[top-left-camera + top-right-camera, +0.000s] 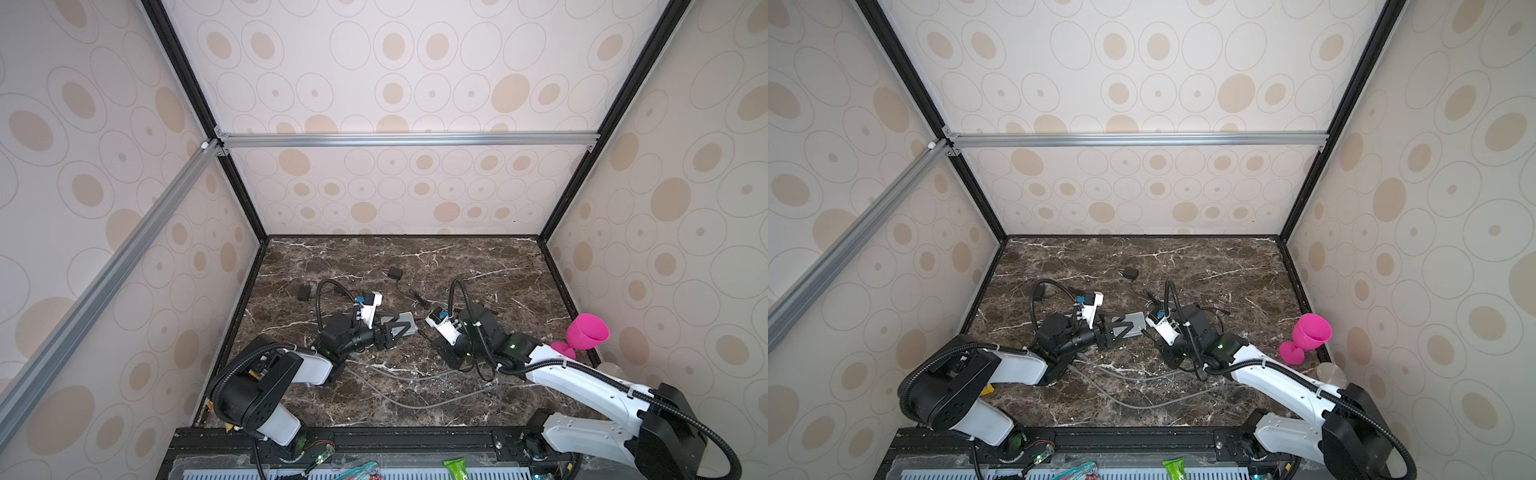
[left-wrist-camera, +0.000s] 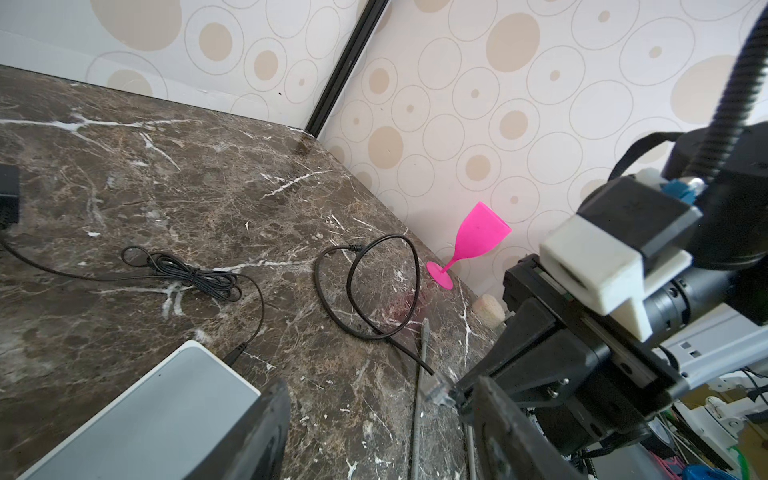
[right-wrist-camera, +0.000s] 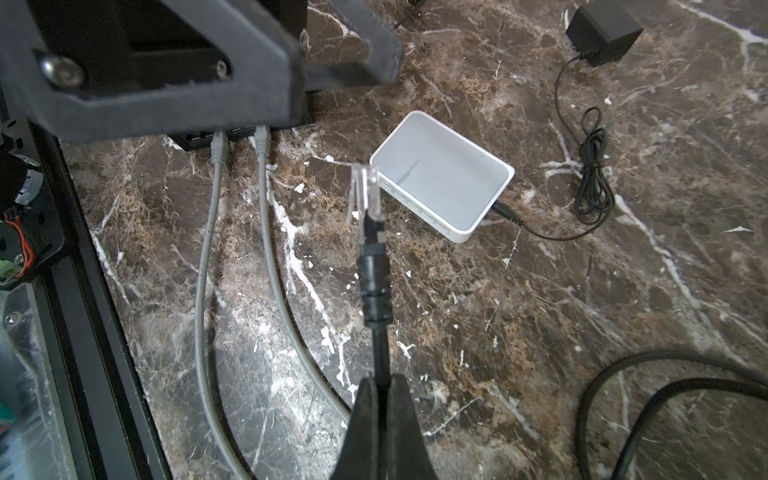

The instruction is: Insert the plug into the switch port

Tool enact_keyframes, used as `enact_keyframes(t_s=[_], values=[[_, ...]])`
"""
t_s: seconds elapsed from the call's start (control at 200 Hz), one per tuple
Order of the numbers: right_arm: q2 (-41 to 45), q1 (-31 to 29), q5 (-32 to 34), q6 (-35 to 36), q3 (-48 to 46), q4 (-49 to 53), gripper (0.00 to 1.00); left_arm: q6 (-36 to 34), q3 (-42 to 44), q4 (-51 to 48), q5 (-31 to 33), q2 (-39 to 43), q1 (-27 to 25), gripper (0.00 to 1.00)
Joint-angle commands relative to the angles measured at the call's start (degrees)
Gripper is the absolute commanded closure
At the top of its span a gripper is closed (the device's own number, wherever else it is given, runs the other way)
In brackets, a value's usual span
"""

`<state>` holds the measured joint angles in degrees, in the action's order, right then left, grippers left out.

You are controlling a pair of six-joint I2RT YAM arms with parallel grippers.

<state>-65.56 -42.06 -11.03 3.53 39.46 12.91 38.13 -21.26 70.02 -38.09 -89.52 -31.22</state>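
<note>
Plug (image 3: pixel 365 189), clear, is sticking out ahead of the right gripper (image 3: pixel 380 388), whose jaws are pressing together on the black cable (image 3: pixel 380 345) just behind the boot. Plug tip is pointing past one corner of the white switch (image 3: pixel 444 174); contact cannot be told. Switch is lying flat on the marble table (image 3: pixel 540 311), with its thin power lead (image 3: pixel 540 235) plugged in. Left gripper (image 2: pixel 380 386) is standing with jaws apart, nothing between them, fingers well above the table.
</note>
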Motion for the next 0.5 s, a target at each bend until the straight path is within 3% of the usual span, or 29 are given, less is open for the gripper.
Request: enact_keyframes(t_s=[0.0,0.325,0.495], values=[[-0.21,-0.72,0.04,1.33,-0.60,-1.25,1.00,1.29,-1.73,3.71,-0.76,-0.27,0.20,0.32],[2.72,-0.99,-2.52,3.96,-2.17,-1.09,1.00,-1.16,-0.32,-0.46,4.60,4.52,0.22,0.32],[7.30,-1.00,-3.32,5.35,-3.67,-0.46,1.00,-2.05,-3.26,-19.18,7.80,10.45,0.20,0.34]])
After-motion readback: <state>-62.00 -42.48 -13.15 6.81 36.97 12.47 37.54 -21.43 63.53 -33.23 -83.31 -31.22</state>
